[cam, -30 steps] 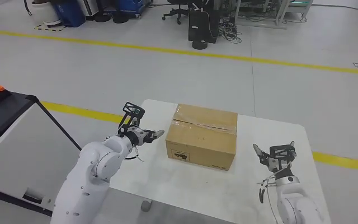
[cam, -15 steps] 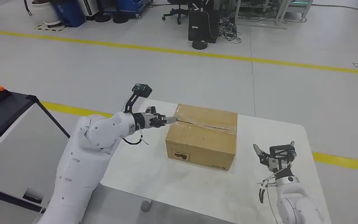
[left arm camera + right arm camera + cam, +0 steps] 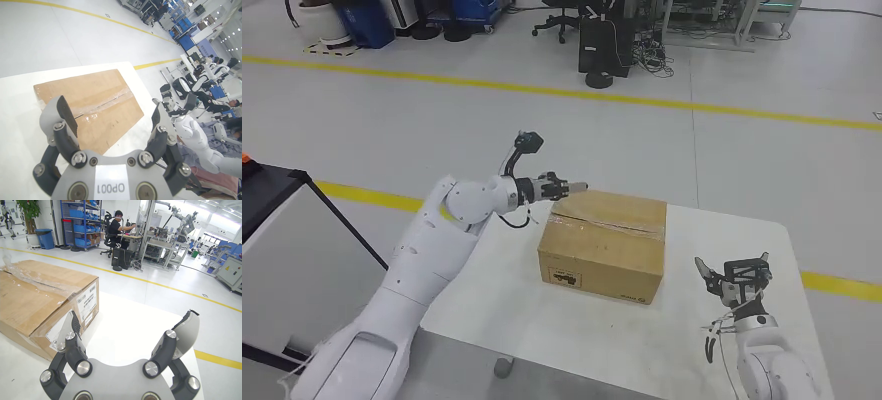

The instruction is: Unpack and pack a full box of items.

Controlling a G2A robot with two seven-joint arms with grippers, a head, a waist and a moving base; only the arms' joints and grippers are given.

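A closed cardboard box [image 3: 604, 243] stands in the middle of the white table [image 3: 542, 320], its top seam covered with clear tape [image 3: 98, 106]. My left gripper [image 3: 564, 186] hangs open just above the box's far left corner, with nothing between its fingers [image 3: 65, 113]. In the left wrist view the box [image 3: 90, 102] lies beyond that gripper [image 3: 111, 111]. My right gripper [image 3: 734, 272] stands open over the table to the right of the box, a little apart from it. In the right wrist view the box [image 3: 37, 302] has white labels on its end face, beside that gripper [image 3: 132, 321].
The table's right part [image 3: 762, 250] and its front strip are bare. A black-framed stand [image 3: 272, 200] is to the left of the table. The floor around has yellow lines [image 3: 572, 92], with racks and workstations [image 3: 160, 247] farther off.
My left arm has lifted from the table's left side and swung up and to the right, to the box's far left corner. The right arm has not moved.
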